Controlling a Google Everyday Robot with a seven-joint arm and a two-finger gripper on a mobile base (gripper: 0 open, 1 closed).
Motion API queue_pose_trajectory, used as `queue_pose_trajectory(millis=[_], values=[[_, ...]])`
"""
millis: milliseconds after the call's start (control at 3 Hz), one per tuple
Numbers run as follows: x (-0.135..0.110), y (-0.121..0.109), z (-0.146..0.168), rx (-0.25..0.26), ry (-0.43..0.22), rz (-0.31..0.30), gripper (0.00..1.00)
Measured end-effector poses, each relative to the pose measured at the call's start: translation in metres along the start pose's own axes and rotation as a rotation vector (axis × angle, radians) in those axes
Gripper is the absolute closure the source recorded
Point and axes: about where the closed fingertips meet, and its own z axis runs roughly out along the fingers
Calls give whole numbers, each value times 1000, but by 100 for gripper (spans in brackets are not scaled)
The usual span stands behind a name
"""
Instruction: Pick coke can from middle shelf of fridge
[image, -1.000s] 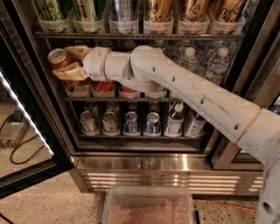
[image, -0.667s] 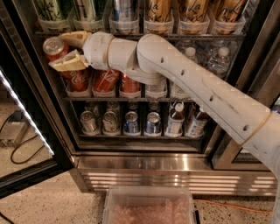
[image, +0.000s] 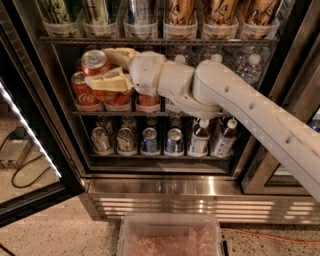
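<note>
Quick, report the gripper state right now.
Gripper: closed on the coke can, holding it tilted inside the fridge, above the other red cans on the middle shelf.

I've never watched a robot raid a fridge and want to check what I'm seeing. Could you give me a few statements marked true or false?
1. The gripper is inside the fridge, shut on a coke can held above the middle shelf. True.
2. The fridge's door is closed. False: it stands open on the left.
3. The held can is the only red one there. False: other red cans stand on that shelf.
4. The bottom shelf holds cans and bottles. True.
</note>
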Motion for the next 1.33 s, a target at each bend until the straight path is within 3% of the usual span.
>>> queue_pose_trajectory(millis=[333, 667, 1000, 1333], values=[[2, 10, -57, 30, 56, 67, 100], [-18, 14, -110, 81, 162, 41, 100], [-55, 12, -143, 106, 247, -19, 100], [-105, -2, -179, 139, 265, -69, 100]])
